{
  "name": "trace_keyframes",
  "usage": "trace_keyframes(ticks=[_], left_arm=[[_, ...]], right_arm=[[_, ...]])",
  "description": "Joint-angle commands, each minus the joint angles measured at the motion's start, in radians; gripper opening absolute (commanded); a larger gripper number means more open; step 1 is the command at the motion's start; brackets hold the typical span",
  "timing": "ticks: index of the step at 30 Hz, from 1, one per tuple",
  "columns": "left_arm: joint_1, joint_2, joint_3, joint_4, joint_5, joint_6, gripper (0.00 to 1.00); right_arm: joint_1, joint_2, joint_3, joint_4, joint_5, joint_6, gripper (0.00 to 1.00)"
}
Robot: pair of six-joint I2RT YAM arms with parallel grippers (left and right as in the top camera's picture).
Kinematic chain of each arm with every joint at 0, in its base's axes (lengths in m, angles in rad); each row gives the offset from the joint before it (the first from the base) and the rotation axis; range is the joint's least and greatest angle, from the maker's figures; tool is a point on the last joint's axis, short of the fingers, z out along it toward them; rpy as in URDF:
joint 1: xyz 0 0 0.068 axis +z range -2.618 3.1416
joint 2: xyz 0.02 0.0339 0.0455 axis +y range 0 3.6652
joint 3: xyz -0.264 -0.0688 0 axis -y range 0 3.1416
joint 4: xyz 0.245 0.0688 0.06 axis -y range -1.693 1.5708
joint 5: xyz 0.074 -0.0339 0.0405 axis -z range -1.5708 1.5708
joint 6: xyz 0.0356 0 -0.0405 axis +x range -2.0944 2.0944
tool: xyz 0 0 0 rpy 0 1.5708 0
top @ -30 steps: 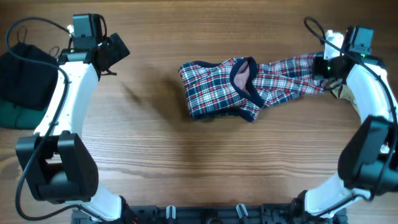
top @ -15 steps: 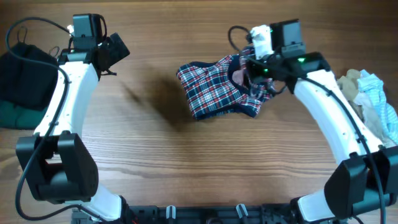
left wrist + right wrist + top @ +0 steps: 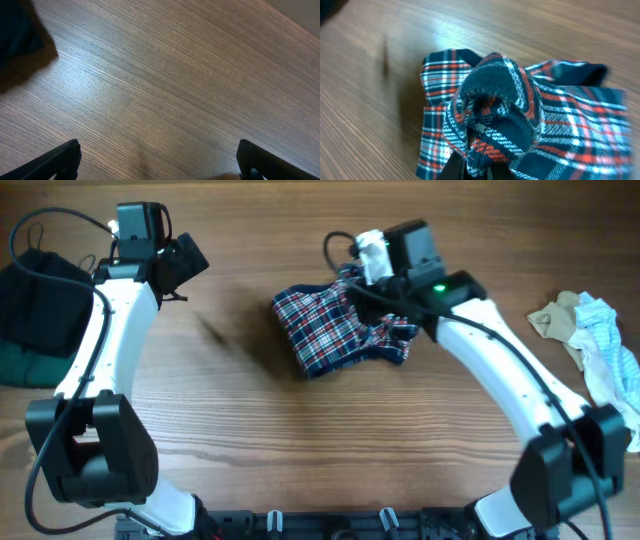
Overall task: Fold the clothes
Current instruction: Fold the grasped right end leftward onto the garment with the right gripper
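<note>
Plaid shirt (image 3: 335, 330) is clenched in the right tool (image 3: 469, 167); carry the fold fully across, edges aligned, before releasing. Left tool (image 3: 157, 161) hangs released.

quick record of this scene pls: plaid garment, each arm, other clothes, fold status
garment: plaid shirt, crumpled at the table's centre, one part bunched up
right arm: right gripper over the shirt, fingers shut on the bunched fabric
left arm: left gripper open, empty, above bare table
other clothes: dark pile at left edge; pale pile at right edge
fold status: not yet a neat fold
</note>
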Motion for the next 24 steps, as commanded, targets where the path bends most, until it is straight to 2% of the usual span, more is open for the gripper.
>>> trace_keyframes(ticks=[1,8,16,18,20,24], left_arm=[[0.006,-0.025,0.013,0.001,0.009,-0.003,1.0],[0.006,-0.025,0.013,0.001,0.008,-0.003,1.0],[0.006,-0.025,0.013,0.001,0.009,-0.003,1.0],[0.006,-0.025,0.013,0.001,0.008,-0.003,1.0],[0.006,-0.025,0.013,0.001,0.009,-0.003,1.0],[0.006,-0.025,0.013,0.001,0.009,-0.003,1.0]], right_arm=[[0.069,0.068,0.013,0.037,-0.063,0.014,0.04],[0.182,0.169,0.013,0.063,-0.062,0.014,0.04],[0.211,0.271,0.013,0.094,-0.073,0.101,0.06],[0.211,0.271,0.013,0.102,-0.103,0.102,0.57],[0.211,0.27,0.014,0.123,-0.241,0.11,0.68],[0.211,0.262,0.014,0.159,-0.506,0.109,0.71]])
